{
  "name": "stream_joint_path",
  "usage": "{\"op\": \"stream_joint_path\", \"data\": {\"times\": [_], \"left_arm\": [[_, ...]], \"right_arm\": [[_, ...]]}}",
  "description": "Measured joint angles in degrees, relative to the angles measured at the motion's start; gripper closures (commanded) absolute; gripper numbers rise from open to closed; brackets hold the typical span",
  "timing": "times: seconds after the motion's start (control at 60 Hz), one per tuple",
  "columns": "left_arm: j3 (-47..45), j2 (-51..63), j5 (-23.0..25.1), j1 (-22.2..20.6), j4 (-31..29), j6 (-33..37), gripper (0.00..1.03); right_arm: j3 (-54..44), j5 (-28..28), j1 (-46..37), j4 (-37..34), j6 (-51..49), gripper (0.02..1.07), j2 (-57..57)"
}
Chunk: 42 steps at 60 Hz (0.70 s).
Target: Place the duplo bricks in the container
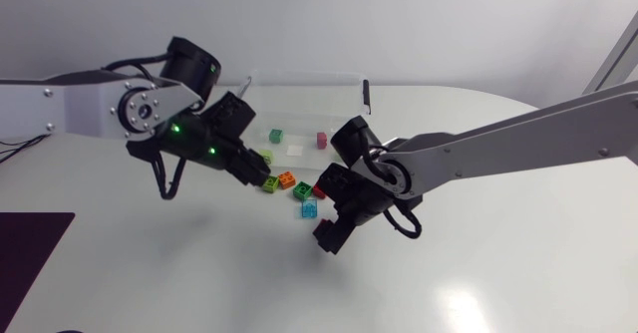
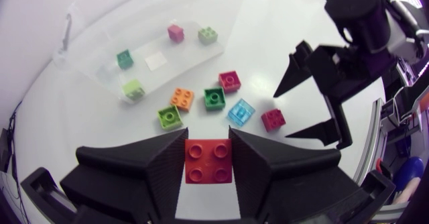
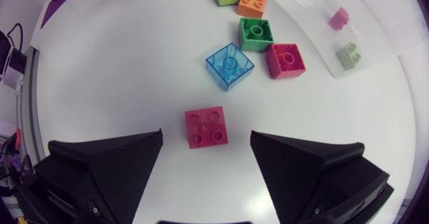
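Note:
My left gripper (image 2: 208, 158) is shut on a red duplo brick (image 2: 208, 163), held above the table. In the head view this gripper (image 1: 252, 166) hangs just in front of the clear container (image 1: 299, 99). Loose bricks lie on the table beyond it: lime (image 2: 169, 117), orange (image 2: 181, 98), green (image 2: 214, 97), clear blue (image 2: 240, 111) and two red ones (image 2: 230, 80) (image 2: 273, 119). My right gripper (image 3: 206, 135) stands open over a red brick (image 3: 206, 127) without touching it. It is lower and to the right in the head view (image 1: 332, 233).
The container (image 2: 100, 76) holds several small bricks, among them green (image 2: 124, 58), pink (image 2: 176, 32) and pale green (image 2: 208, 35). My right arm (image 1: 478, 154) crosses the table from the right. A dark mat (image 1: 30, 243) lies at the left front.

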Motion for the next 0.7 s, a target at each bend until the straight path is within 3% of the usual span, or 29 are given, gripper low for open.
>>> {"op": "stream_joint_path", "data": {"times": [0.133, 0.417, 0.567, 0.7], "left_arm": [[5.7, 0.0, 0.4, 3.0, 0.1, -0.1, 0.81], [17.7, 4.8, 0.4, 4.1, 2.6, -3.7, 0.81], [21.8, 10.8, -0.1, 4.1, 2.7, -4.7, 0.81], [24.5, 15.2, -0.7, 4.1, 2.6, -5.8, 0.81]], "right_arm": [[1.3, 0.6, 0.0, -0.2, 0.0, 0.17, 1.6], [4.5, 4.1, 1.7, -2.2, 0.0, 0.47, 3.2], [4.8, 5.8, 3.0, -3.2, 0.0, 0.56, 4.2], [4.8, 6.9, 3.1, -3.9, 0.0, 0.74, 4.9]]}}
